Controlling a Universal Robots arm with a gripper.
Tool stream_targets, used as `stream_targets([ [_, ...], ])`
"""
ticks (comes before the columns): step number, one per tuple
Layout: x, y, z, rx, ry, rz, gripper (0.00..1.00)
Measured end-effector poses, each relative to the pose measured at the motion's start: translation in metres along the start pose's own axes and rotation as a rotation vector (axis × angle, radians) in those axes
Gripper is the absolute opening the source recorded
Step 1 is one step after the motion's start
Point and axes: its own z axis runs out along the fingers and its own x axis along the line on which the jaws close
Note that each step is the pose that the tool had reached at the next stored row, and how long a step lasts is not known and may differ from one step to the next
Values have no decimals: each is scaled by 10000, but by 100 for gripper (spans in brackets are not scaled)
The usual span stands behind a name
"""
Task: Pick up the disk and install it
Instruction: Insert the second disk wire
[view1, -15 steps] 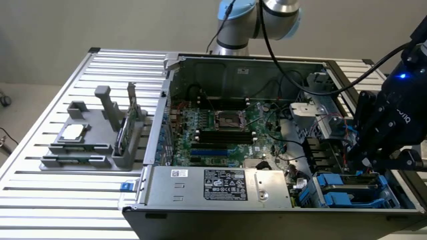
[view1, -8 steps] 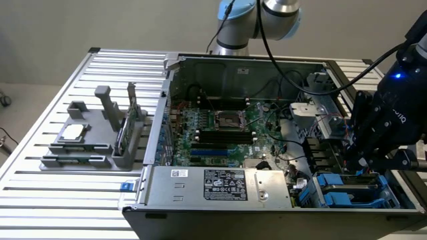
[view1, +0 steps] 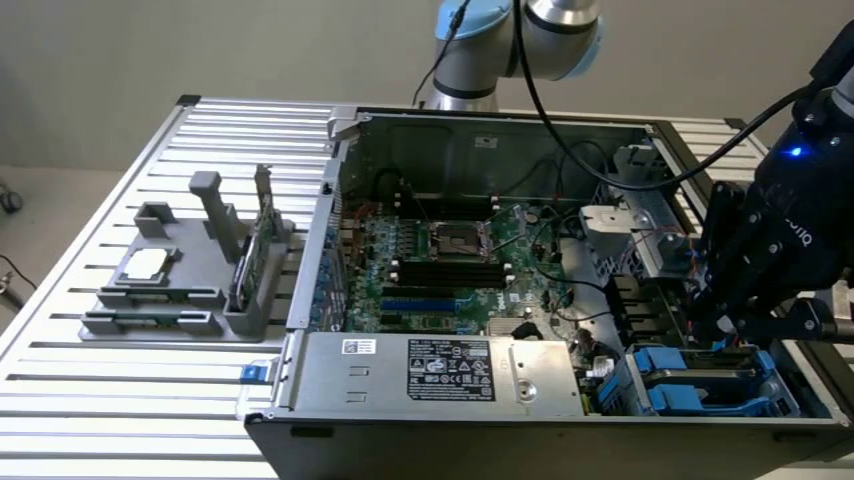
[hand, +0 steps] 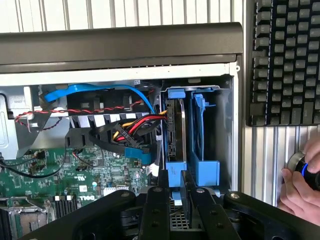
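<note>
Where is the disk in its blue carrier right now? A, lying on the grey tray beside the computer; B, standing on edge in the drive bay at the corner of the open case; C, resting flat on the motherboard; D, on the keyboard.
B: the disk stands on edge in the drive bay, with the gripper just at its blue carrier.

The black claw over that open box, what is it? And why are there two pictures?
It is a robot arm with a gripper, its claw. One picture comes from a camera standing nearby, the other from a camera on the wrist. The box is an open computer lying on a metal table. A grey holder with small parts sits beside it. The gripper is right at the disk, a drive in a blue frame standing on edge in its slot. A keyboard lies close by, near a person's hand.
</note>
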Motion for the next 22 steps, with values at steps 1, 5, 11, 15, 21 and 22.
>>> stream_targets([
  [1,4,0,0,0,0,1,24],
  [5,80,-5,-2,0,0,6,24],
  [11,204,-10,-26,-2,-34,17,24],
  [15,217,21,-48,4,-108,46,24],
  [21,237,66,-51,1,-230,93,24],
  [22,240,74,-52,1,-249,100,24],
])
